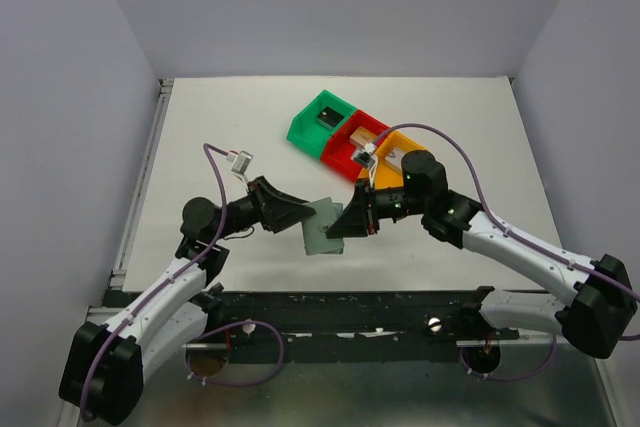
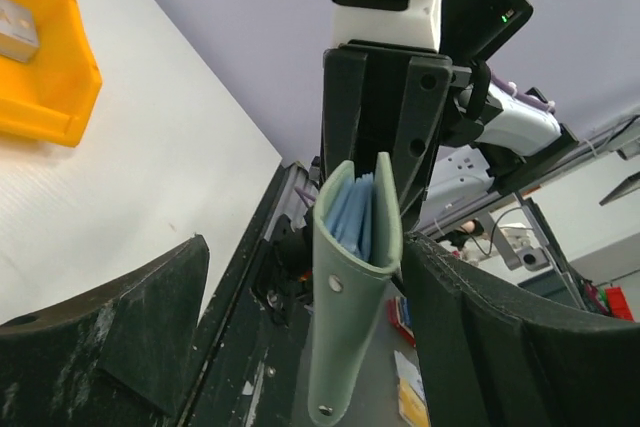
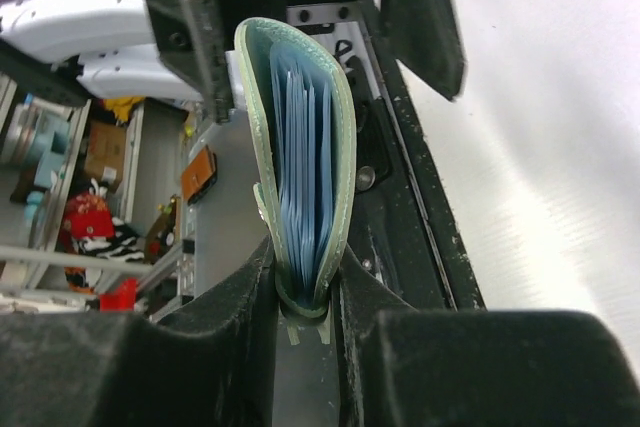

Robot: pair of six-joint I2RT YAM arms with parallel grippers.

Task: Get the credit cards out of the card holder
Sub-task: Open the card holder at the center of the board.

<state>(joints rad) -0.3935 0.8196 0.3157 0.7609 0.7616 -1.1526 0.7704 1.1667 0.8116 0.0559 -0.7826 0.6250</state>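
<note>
The grey-green card holder (image 1: 325, 230) is held up off the table between both arms, folded, its blue slots showing edge-on. My right gripper (image 1: 347, 221) is shut on its fold, as the right wrist view shows (image 3: 305, 277) with the holder (image 3: 300, 127) standing up from the pinch. My left gripper (image 1: 298, 215) is open, its fingers wide either side of the holder (image 2: 350, 297) in the left wrist view. A black card (image 1: 327, 117) lies in the green bin, a tan card (image 1: 358, 137) in the red bin, and a grey card (image 2: 15, 32) in the orange bin.
The green bin (image 1: 303, 130), red bin (image 1: 340, 159) and orange bin (image 1: 408, 139) stand in a row at the back right, just behind my right wrist. The table's black front edge (image 1: 330, 302) runs close below the holder.
</note>
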